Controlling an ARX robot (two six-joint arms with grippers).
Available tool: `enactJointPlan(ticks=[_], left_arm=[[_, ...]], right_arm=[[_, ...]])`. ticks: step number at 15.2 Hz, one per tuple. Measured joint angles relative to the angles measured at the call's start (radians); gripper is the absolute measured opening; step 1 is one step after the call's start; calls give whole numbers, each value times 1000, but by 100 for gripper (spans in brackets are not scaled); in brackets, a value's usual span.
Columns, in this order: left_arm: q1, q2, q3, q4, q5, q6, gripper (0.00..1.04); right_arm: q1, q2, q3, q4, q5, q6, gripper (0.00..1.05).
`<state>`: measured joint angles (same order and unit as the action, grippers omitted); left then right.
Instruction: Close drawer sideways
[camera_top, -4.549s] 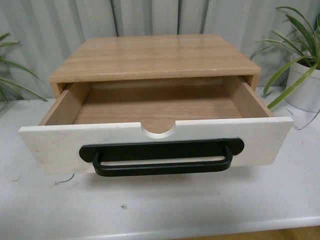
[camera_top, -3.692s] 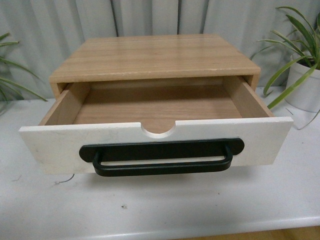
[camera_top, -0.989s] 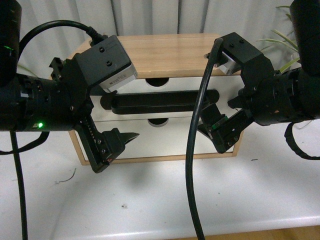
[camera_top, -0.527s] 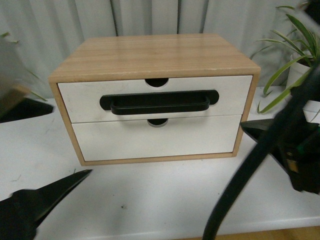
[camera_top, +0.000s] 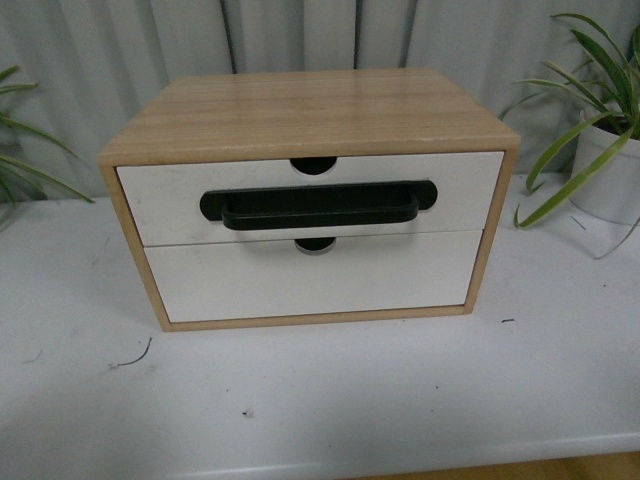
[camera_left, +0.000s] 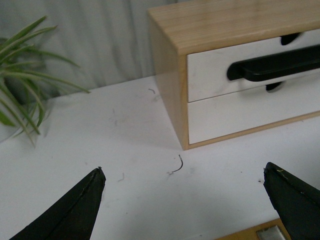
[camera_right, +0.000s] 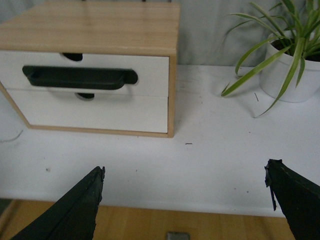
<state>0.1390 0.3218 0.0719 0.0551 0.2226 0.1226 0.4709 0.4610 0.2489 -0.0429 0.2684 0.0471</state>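
The drawer (camera_top: 165, 195) with the white front and long black bar handle (camera_top: 318, 206) sits flush in the light wood cabinet (camera_top: 310, 110), above a plain white drawer front (camera_top: 310, 280). It also shows in the left wrist view (camera_left: 210, 75) and the right wrist view (camera_right: 150, 67). Neither gripper shows in the front view. My left gripper (camera_left: 182, 172) is open and empty over the white table, back from the cabinet's left corner. My right gripper (camera_right: 184, 172) is open and empty over the table's front edge, back from the cabinet's right side.
A potted plant in a white pot (camera_top: 612, 165) stands right of the cabinet, its leaves reaching toward it. Plant leaves (camera_top: 25, 165) show at the far left. A small dark wire scrap (camera_top: 133, 357) lies on the white table (camera_top: 330, 400) in front.
The drawer stood pulled far out earlier and is now pushed in flush. Both arms were in front of the cabinet a second ago and have drawn back out of the front view.
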Motion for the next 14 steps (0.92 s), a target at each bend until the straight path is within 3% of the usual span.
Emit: enactJointPlan(ticks=[3, 4, 5, 6, 9, 10, 11, 13, 14], left_arm=[[24, -11, -7, -3, 6, -63, 98], [-5, -40, -61, 156, -66, -89, 87], [-98, -87, -61, 197, -186, -101, 73], [-151, -114, -61, 161, -202, -107, 60], [-138, -151, -61, 122, -224, -116, 28], [-138, -261, -60, -52, -218, -117, 9], [-139, -313, -60, -40, -223, -119, 2], [-139, -312, -60, -63, -225, -120, 2], [-139, -312, -60, -55, -223, -119, 2]], right_arm=[[7, -29, -19, 5, 46, 48, 98], [16, -50, -80, 191, 138, 21, 88], [-41, -116, -141, 264, 149, -16, 74], [-105, -150, -153, 248, 109, -25, 61], [-219, -227, -180, 200, -12, -40, 28], [-250, -302, -187, 108, -38, -40, 10], [-269, -391, -203, 47, -72, -43, 2], [-326, -412, -203, 42, -119, -45, 2], [-442, -432, -217, 43, -238, -47, 2]])
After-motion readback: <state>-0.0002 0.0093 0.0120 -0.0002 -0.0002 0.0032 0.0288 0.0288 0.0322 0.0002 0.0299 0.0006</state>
